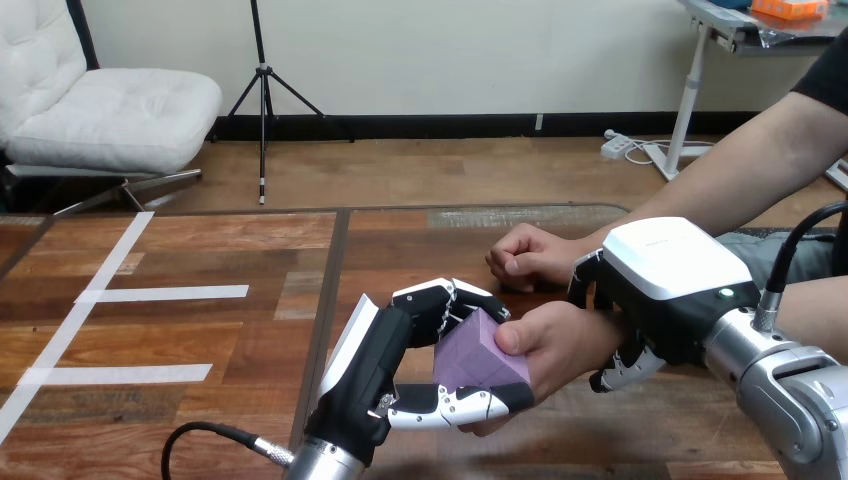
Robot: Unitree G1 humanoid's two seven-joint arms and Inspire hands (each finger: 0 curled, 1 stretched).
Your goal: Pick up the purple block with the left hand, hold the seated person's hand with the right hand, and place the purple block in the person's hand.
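Pale wall [450,50], black baseboard [450,125], wood floor [430,170]. White padded chair [110,110] at left, black tripod [263,90] beside. White-legged desk [692,90] at right, power strip [615,147] near. Wooden table [230,340] in front.

The light is bright and even, and it seems to fall from above. The table [230,250] has a soft shine in its far part. My right hand [665,275] is the brightest place, its white back nearly washed out on top. My left hand [375,370] is dark, with small highlights on its black parts. The faces of the block [478,355] differ a little in shade. Under the person's fist [530,256] lies a thin, soft shadow.
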